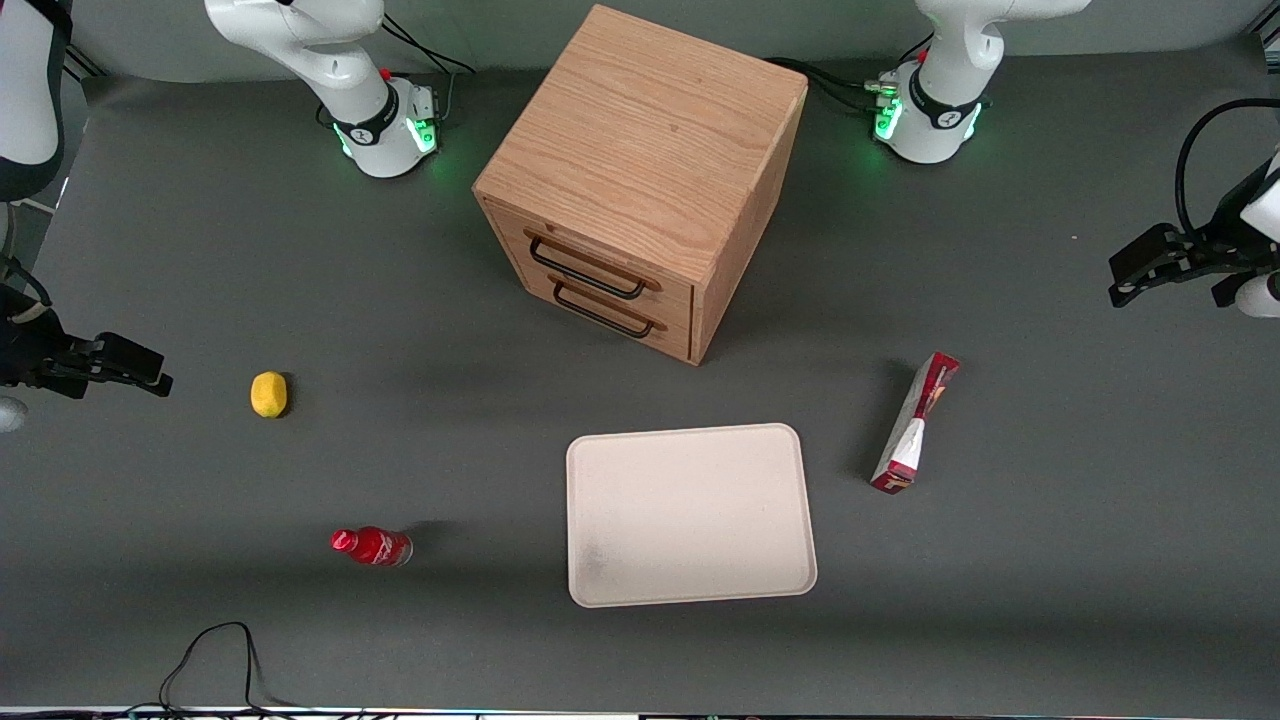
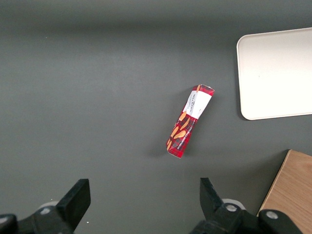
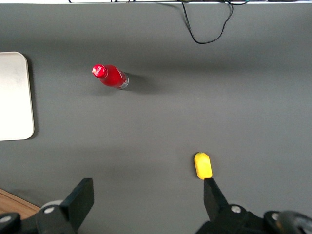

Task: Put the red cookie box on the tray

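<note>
Tray [image 1: 690,515] is sitting flat on the counter [image 1: 1050,580], nearest the front camera. Red cookie box [image 1: 914,424] is standing on its long edge just beside the tray, toward the working arm's end, not touching it. Pincer [image 1: 1120,282] is hovering released, well apart from the box, fingers [image 2: 75,199] spread.

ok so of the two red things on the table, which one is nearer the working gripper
The red cookie box, beside the tray. The open gripper hangs above the table near it; the red bottle stands toward the parked arm's end.
</note>
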`<control>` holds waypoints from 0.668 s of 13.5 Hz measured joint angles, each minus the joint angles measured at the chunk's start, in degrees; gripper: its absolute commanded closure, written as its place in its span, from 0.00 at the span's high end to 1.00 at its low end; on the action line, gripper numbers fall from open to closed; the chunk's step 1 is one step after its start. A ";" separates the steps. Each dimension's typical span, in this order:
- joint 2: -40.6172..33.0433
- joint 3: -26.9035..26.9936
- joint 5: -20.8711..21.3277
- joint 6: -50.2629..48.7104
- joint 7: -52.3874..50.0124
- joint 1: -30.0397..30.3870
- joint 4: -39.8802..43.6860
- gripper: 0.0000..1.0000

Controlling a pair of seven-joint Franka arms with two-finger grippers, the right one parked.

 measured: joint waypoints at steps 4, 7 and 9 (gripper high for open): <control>0.23 -0.74 -0.10 0.04 0.04 -0.97 -0.09 1.00; 1.90 -1.10 -0.10 0.49 0.46 -3.80 -0.10 1.00; 4.13 -1.30 -0.06 1.35 2.17 -6.08 0.86 1.00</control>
